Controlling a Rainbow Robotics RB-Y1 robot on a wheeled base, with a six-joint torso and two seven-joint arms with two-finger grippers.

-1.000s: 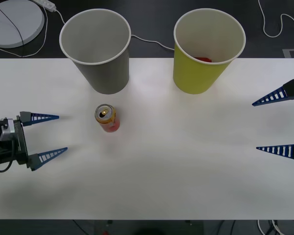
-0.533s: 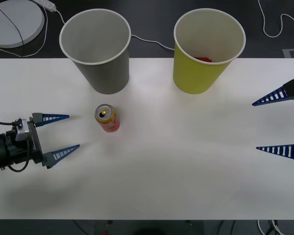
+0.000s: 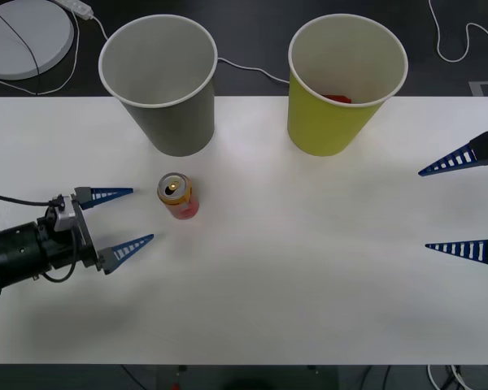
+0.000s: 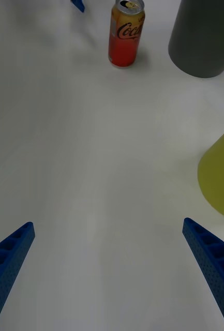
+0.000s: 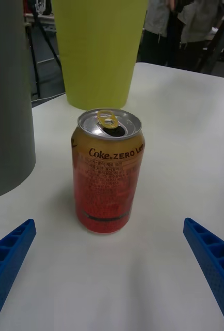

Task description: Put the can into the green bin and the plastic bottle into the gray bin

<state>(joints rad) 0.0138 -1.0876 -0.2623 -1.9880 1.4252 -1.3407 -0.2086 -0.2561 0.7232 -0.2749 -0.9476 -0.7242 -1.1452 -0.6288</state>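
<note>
Table [image 3: 309, 276] first, as the front camera saw it: white, smooth and matte, with your left gripper [image 3: 124, 219] lying low along its left side, fingers spread wide and pointing at the can [image 3: 176, 197]. Compared with a second earlier, you had pushed that arm well forward, so its fingertips now sat just short of the can, one on either side of its line, not touching it. The can stood upright, in front of the gray cup [image 3: 159, 80] and near it. The green cup [image 3: 345, 81] stood to the right of the gray one, something red lying inside it. Your right gripper [image 3: 464, 205] waited at the table's right edge, fingers apart, where it had been all along. Both cups were tapered paper with white rolled rims.

From the right wrist, the blue ribbed fingers [image 4: 11, 261] were wide apart over bare table, the can [image 4: 125, 34] far ahead beside the gray cup [image 4: 204, 39].

From the left wrist, the can [image 5: 107, 170] stood centred between the open fingers [image 5: 211, 258], its pull tab open, its red side printed, its top gold. The gray cup [image 5: 8, 98] and green cup [image 5: 98, 49] rose behind it.
</note>
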